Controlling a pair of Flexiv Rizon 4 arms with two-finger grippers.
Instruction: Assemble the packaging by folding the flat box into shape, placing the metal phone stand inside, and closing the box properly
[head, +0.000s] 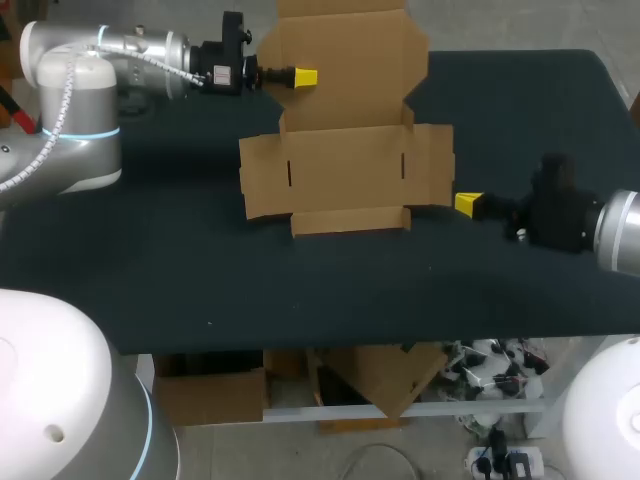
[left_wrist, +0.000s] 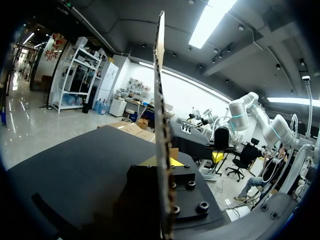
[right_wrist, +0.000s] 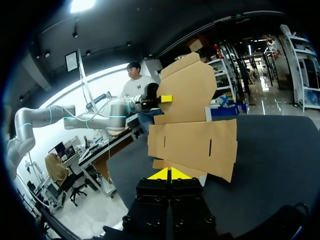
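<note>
Right arm enters from the right, nearer than the left. Right fingers (head: 468, 203) are pressed together, yellow tips meeting with nothing between them. They sit low over the dark surface (head: 150, 270) and point at the box (head: 345, 170). The tips are just beside the outer edge of the side flap on that arm's side; contact there cannot be told. Box: brown card, one piece, mid-surface, not yet formed. Its near part lies flat: a narrow front flap nearest, then a wide panel with a short slot near each end and a side flap out to either side. Beyond that, the far panel with its own flaps stands raised off the surface; the right wrist view shows it rising behind the flat part. Left arm comes in from the far left, level with the raised panel. Left fingers (head: 305, 77) clamp that panel's edge, yellow showing on both faces, the card edge-on between them in the left wrist view.
</note>
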